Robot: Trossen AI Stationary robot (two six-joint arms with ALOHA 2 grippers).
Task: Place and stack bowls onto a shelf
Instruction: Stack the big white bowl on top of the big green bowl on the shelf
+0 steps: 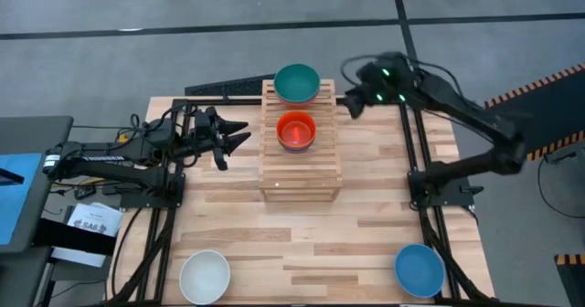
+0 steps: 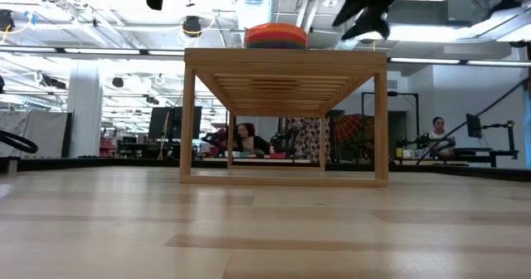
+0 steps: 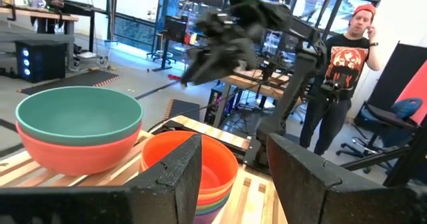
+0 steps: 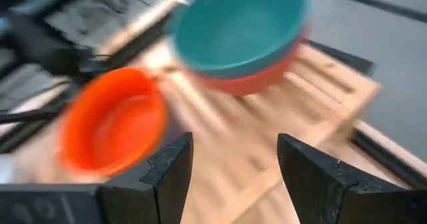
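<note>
Two grippers hang open and empty beside the shelf (image 1: 301, 142): the right gripper (image 1: 350, 100) near its back corner, the left gripper (image 1: 236, 139) at its left side. On this pale slatted wooden rack, a glossy teal bowl (image 1: 296, 82) nests in a red one at the back; an orange bowl (image 1: 295, 130) tops a coloured stack at mid-shelf. On the plank table (image 1: 366, 216), a white bowl (image 1: 204, 276) and blue bowl (image 1: 419, 269) sit at the front corners.

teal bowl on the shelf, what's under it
The teal bowl sits nested in a salmon-red bowl, which rests on the shelf slats. Only that lower bowl's outer wall shows; its inside is covered, so anything further nested there cannot be seen.
</note>
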